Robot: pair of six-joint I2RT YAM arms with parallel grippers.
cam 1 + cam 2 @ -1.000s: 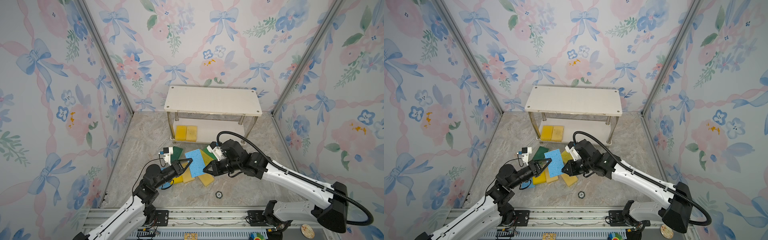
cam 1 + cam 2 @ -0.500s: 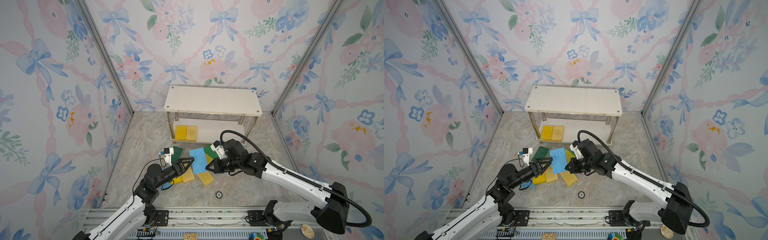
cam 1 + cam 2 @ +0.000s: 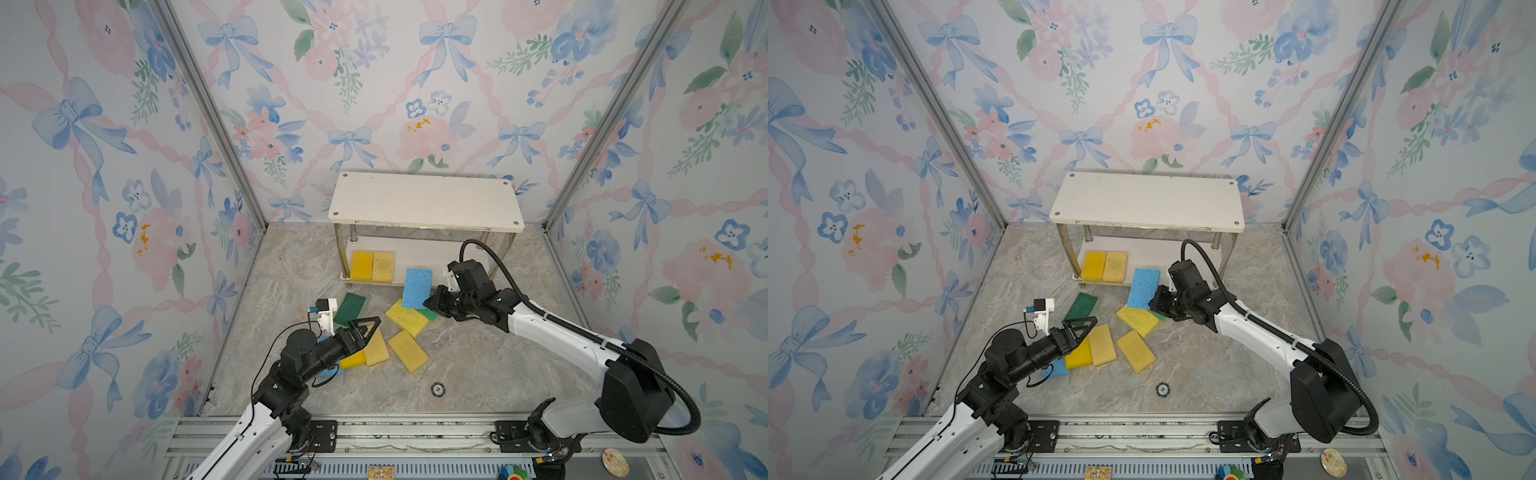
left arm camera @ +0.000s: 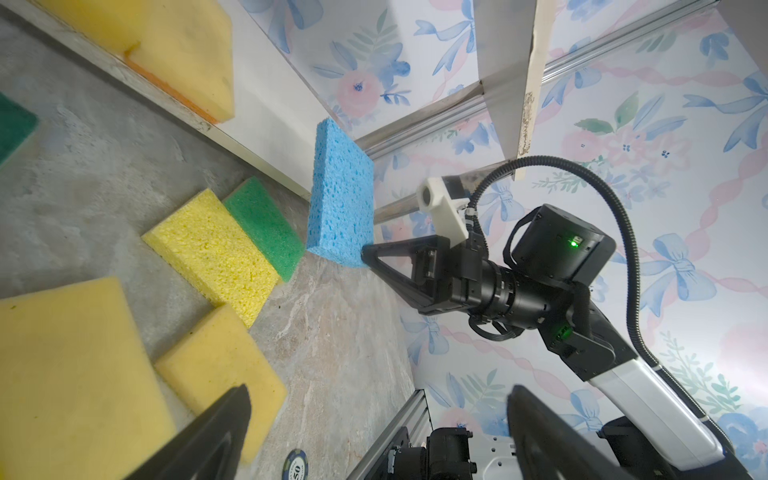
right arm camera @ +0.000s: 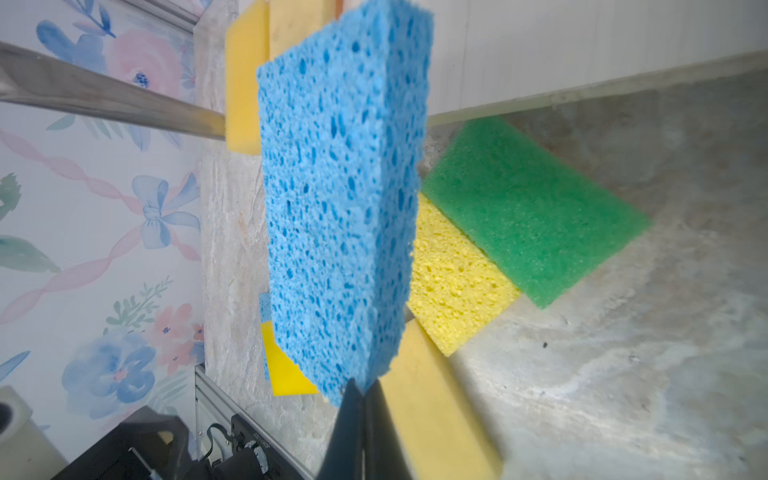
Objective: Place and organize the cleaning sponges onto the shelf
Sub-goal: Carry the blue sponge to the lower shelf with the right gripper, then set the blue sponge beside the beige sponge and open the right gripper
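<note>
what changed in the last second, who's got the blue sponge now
The left claw opened and let go of the blue sponge; the right claw, shut on its corner, carried it toward the shelf. The two yellow sponges on its lower board and the floor pile look unmoved.

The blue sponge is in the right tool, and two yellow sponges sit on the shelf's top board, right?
No: the right tool pinches the blue sponge, but the two yellow sponges sit on the lower board of the shelf, per both top views.
</note>
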